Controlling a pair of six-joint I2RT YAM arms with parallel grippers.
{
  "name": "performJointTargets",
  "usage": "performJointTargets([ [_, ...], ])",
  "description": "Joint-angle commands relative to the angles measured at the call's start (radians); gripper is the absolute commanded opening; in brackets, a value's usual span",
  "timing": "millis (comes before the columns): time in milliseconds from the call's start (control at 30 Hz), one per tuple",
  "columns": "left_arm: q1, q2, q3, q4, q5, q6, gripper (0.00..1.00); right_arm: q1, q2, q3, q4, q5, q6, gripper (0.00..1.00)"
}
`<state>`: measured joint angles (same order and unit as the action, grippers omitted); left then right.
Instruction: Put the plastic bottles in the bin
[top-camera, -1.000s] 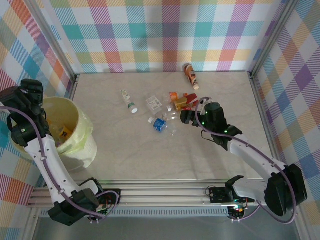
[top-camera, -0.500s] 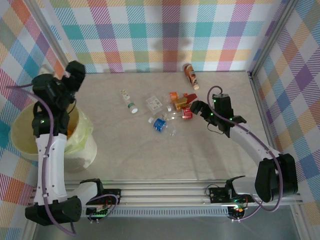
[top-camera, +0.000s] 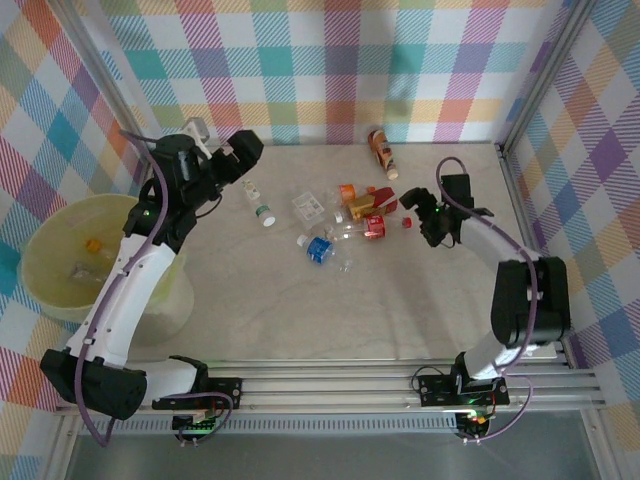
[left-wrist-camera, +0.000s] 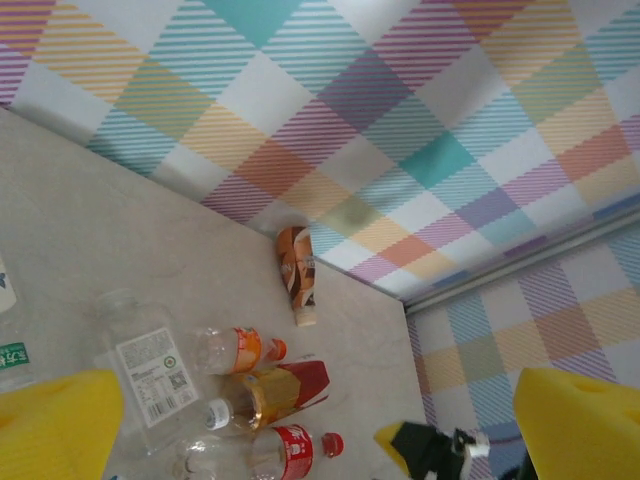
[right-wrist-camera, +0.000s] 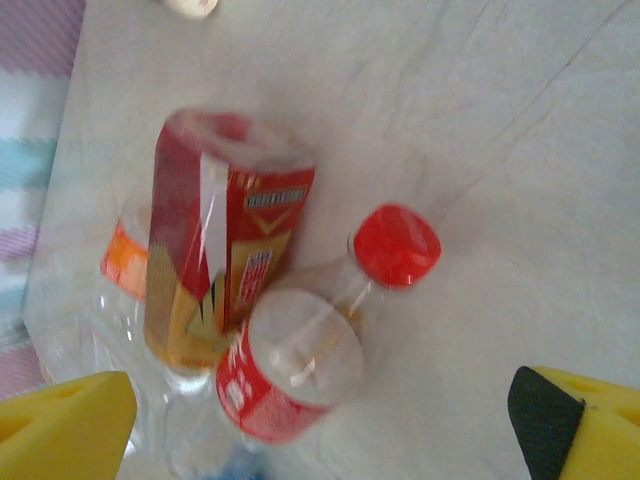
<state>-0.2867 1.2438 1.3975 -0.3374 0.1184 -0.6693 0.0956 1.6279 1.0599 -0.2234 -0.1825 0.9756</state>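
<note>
Several plastic bottles lie mid-table: a white-labelled one (top-camera: 258, 201), a clear square one (top-camera: 310, 208), an orange one (top-camera: 350, 192), a red-and-yellow one (top-camera: 376, 200), a red-labelled one (top-camera: 372, 228) and a blue one (top-camera: 318, 248). A brown bottle (top-camera: 381, 150) lies by the back wall. My right gripper (top-camera: 418, 214) is open, just right of the cluster. In its wrist view the red-labelled bottle (right-wrist-camera: 285, 385) with its red cap (right-wrist-camera: 397, 245) lies between the wide jaws of my right gripper (right-wrist-camera: 320, 425), untouched. My left gripper (top-camera: 238, 158) is open and empty above the table's back left. The bin (top-camera: 35, 240) stands at the left.
The bin holds an orange item (top-camera: 92, 243) and a clear bottle (top-camera: 80, 270). Plaid walls close the table at back and sides, with a metal rail (top-camera: 300, 385) along the front. The left wrist view shows the brown bottle (left-wrist-camera: 295, 272) and the right gripper's tip (left-wrist-camera: 430, 450).
My left arm has swung from over the bin to the table's back left, toward the bottles. My right gripper has moved right and back, now facing the red-labelled bottle.
</note>
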Motion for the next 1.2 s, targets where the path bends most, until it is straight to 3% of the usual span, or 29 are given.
performJointTargets([
  [0,-0.011,-0.012,0.002,0.011,-0.03,0.033,1.0,-0.01,0.07,0.062,-0.021,-0.078,0.138,0.94],
  [233,-0.011,-0.055,-0.043,-0.018,-0.074,0.039,1.0,-0.01,0.173,0.091,0.063,-0.071,0.263,0.82],
  [500,-0.011,-0.077,-0.052,-0.046,-0.079,0.052,1.0,-0.005,0.199,0.074,0.091,-0.045,0.337,0.76],
  [967,-0.011,-0.078,-0.087,-0.054,-0.08,0.039,1.0,-0.002,0.279,0.067,0.167,-0.13,0.37,0.69],
  [1167,-0.011,-0.074,-0.089,-0.054,-0.069,0.037,1.0,-0.002,0.283,0.031,0.262,-0.139,0.368,0.43],
])
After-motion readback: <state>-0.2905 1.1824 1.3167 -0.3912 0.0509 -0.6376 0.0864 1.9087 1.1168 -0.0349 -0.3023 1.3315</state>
